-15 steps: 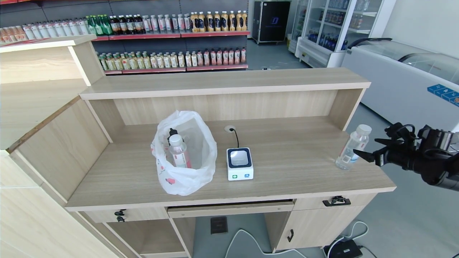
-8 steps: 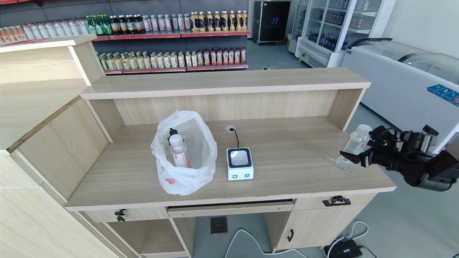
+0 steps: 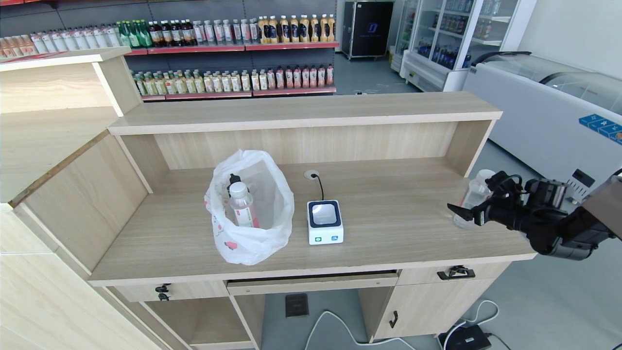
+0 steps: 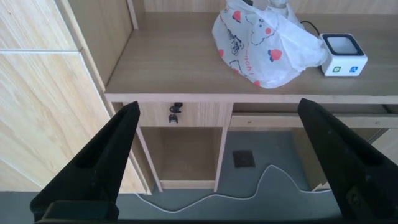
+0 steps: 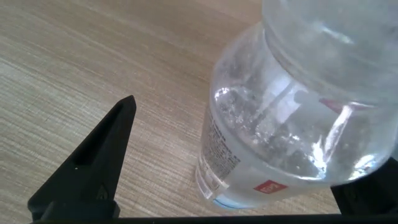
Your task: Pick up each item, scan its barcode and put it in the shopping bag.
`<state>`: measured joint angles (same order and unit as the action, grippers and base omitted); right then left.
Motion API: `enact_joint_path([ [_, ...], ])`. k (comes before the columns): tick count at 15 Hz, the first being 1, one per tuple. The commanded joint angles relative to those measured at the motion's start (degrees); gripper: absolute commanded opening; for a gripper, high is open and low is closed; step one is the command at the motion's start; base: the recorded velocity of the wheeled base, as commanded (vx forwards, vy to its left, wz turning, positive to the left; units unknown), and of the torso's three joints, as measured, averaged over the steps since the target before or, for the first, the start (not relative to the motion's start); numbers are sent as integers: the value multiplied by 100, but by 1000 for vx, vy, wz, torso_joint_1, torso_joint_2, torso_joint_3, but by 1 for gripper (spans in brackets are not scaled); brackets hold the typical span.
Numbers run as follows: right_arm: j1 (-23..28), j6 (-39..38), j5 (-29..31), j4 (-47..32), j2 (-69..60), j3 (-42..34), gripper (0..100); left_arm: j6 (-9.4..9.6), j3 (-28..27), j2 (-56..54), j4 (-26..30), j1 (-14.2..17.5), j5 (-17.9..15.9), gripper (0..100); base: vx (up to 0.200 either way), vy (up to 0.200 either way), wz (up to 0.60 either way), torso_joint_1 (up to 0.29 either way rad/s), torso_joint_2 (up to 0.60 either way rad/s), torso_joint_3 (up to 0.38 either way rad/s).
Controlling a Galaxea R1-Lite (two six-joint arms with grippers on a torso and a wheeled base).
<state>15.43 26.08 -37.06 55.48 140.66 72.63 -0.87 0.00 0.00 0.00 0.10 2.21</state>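
Over the last second the right gripper (image 3: pixel 469 205) has slid in from the right, and its spread fingers now straddle the clear water bottle (image 5: pixel 273 124), which stands upright near the right end of the pale wood tabletop (image 3: pixel 398 218). The white shopping bag (image 3: pixel 252 233), holding bottles, stands left of the barcode scanner (image 3: pixel 324 221). The left gripper (image 4: pixel 217 168) hangs spread wide before the drawers. Drink shelves (image 3: pixel 233 80), glass-door fridges (image 3: pixel 452 39) and a chest freezer (image 3: pixel 549 107) line the room.
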Motion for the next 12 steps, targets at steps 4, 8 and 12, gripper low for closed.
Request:
enact_joint_path([
  [4, -5, -24, -3, 16, 182, 243, 100, -1, 0, 0, 0, -1, -1, 100, 0, 0, 0, 0, 0, 0],
  [8, 4, -155, -3, 16, 261, 462, 100, -1, 0, 0, 0, -1, -1, 100, 0, 0, 0, 0, 0, 0],
  [12, 4, -182, -3, 59, 349, 480, 0, -1, 0, 0, 0, -1, -1, 100, 0, 0, 0, 0, 0, 0],
])
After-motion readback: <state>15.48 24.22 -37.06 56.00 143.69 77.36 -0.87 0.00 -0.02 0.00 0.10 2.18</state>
